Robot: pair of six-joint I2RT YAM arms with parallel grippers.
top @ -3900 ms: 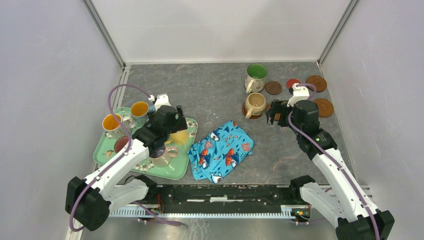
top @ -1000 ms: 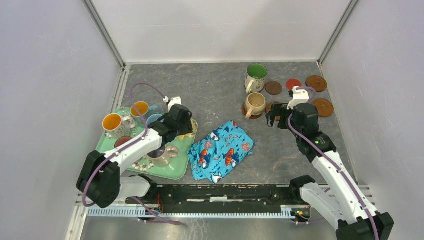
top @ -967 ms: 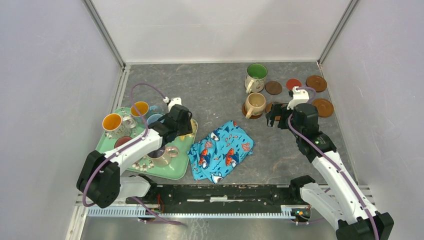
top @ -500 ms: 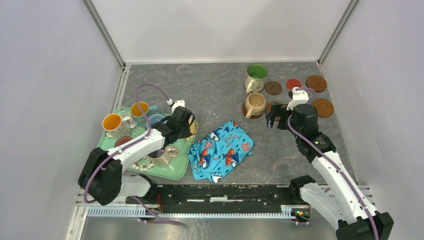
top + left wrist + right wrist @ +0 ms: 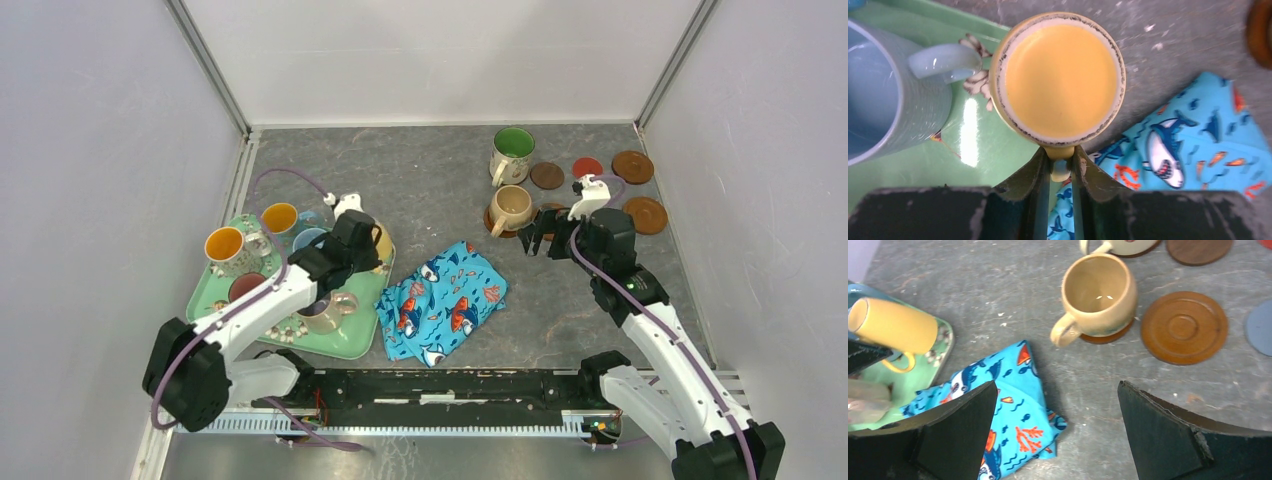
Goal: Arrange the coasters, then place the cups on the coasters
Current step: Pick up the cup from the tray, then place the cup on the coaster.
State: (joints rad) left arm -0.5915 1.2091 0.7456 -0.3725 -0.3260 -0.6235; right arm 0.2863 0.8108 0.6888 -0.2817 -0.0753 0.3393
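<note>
My left gripper (image 5: 1060,167) is shut on the handle of the yellow cup (image 5: 1060,80), which hangs tipped on its side over the right edge of the green tray (image 5: 345,340); the yellow cup (image 5: 893,325) also shows in the right wrist view. My right gripper (image 5: 1056,385) stands wide open over bare table, near a beige cup (image 5: 1099,295) that sits on a brown coaster (image 5: 1108,335). A ringed brown coaster (image 5: 1184,327) and a blue-grey coaster (image 5: 1260,327) lie beside it. Further back are a green-lined cup (image 5: 512,152), a brown coaster (image 5: 547,176) and a red coaster (image 5: 587,166).
A blue fish-print cloth (image 5: 445,300) lies crumpled between tray and coasters. Several more cups stand on the tray, among them a light blue cup (image 5: 878,95) right beside the yellow one and an orange-lined cup (image 5: 224,246). Two more brown coasters (image 5: 632,166) lie far right.
My left gripper has closed on the yellow cup's handle and raised the cup off the tray. My right gripper has drifted slightly left, still open.
</note>
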